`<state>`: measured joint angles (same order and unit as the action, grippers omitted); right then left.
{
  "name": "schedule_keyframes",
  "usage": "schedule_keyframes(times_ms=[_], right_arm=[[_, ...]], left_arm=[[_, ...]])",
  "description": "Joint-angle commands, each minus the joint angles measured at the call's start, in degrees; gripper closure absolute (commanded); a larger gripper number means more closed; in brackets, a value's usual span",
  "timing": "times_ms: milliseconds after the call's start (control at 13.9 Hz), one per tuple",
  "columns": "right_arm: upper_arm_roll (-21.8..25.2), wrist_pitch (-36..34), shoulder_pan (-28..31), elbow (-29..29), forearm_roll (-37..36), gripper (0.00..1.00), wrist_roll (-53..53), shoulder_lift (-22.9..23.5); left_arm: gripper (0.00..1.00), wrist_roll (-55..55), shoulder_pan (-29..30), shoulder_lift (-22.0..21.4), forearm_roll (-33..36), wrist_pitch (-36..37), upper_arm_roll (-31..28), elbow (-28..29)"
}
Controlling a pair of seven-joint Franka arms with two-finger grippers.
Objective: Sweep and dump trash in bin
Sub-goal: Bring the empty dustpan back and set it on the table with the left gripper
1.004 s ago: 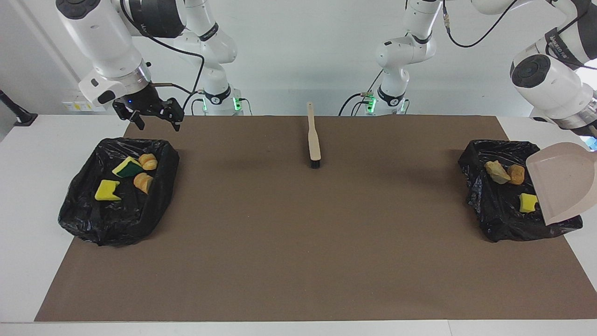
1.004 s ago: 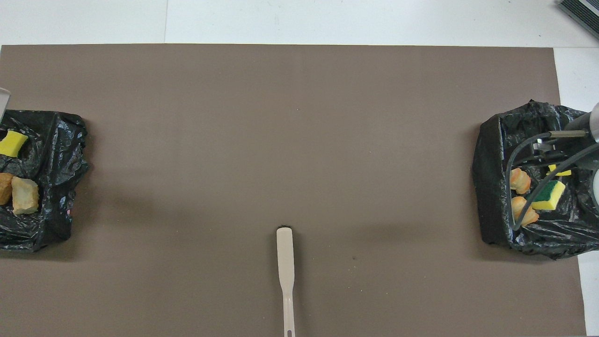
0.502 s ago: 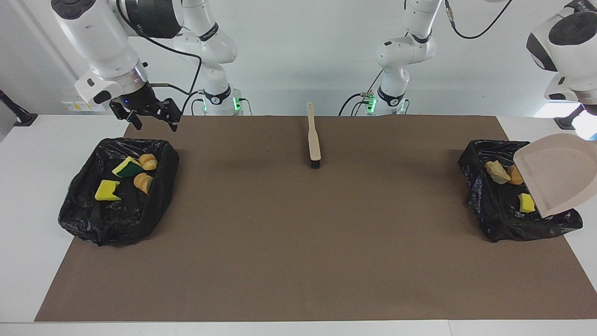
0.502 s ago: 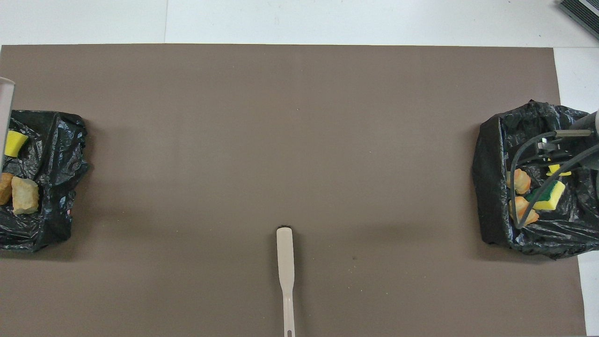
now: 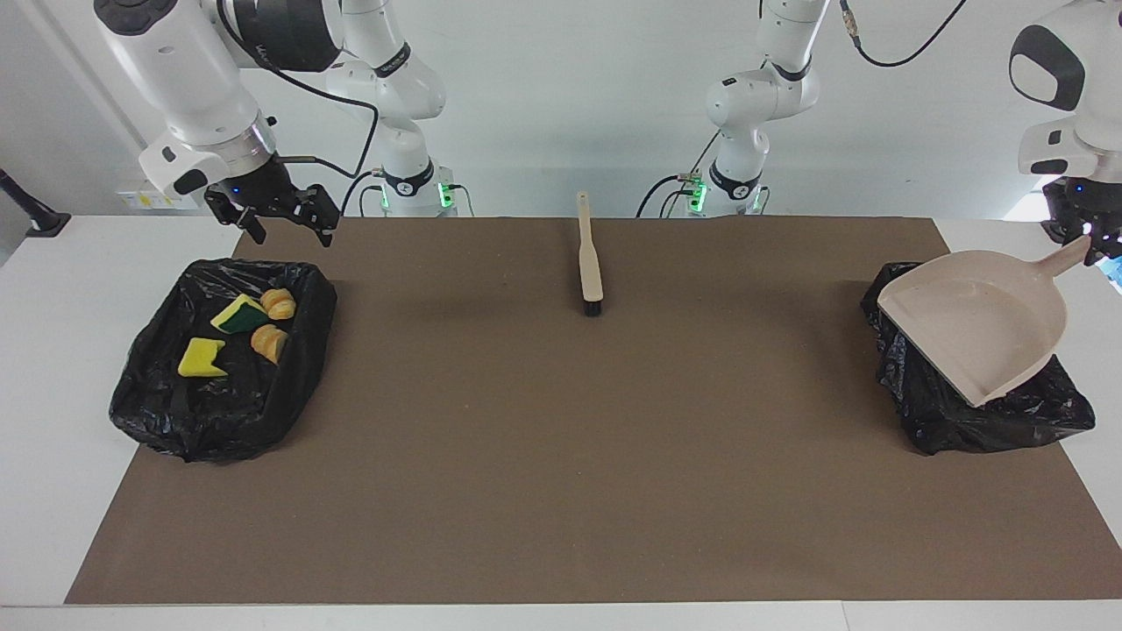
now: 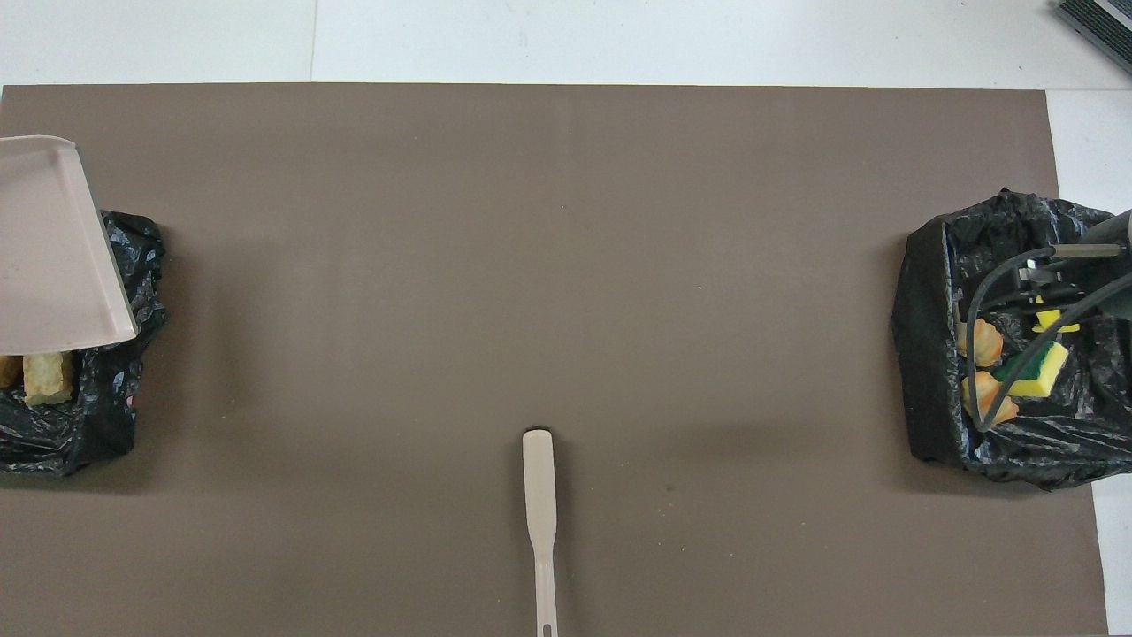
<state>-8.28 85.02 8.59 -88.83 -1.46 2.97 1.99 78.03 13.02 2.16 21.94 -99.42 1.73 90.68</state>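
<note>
The trash lies in two black bag-lined bins. Several scraps sit in the bin at the right arm's end: a yellow sponge, a yellow-green sponge and two orange chunks. My right gripper hangs open and holds nothing, over that bin. My left gripper is shut on the handle of the beige dustpan, held nearly level over the other bin. The pan hides that bin's scraps in the facing view; a tan chunk shows in the overhead view.
The beige hand brush lies on the brown mat midway between the bins, near the robots' edge, with its bristle end pointing away from them. White tabletop borders the mat at both ends.
My left arm swung the dustpan from steeply tipped to nearly level, so it now covers the scraps in that bin. The right gripper hardly moved.
</note>
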Motion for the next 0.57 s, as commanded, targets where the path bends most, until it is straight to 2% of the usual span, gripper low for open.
schedule_keyframes(times_ms=[0,143,430,502], right_arm=[[4.3,0.23,-4.42,0.85,-0.3,0.0,0.64,0.12],[7.84,0.23,-7.17,0.85,0.05,0.0,0.55,-0.23],[7.58,0.23,-7.36,0.5,-0.04,0.0,0.64,-0.32],[7.41,0.23,-7.36,0.5,-0.04,0.0,0.64,-0.41]], left_arm=[[1.0,-17.47,-0.19,-2.41,-8.19,5.19,0.56,0.46],[1.0,-29.46,-1.85,-3.82,-10.07,5.3,1.17,2.82],[1.0,-47.66,-12.21,-6.55,-10.86,4.33,1.18,8.8],[1.0,-51.62,-13.8,-6.99,-13.91,3.63,1.18,9.77]])
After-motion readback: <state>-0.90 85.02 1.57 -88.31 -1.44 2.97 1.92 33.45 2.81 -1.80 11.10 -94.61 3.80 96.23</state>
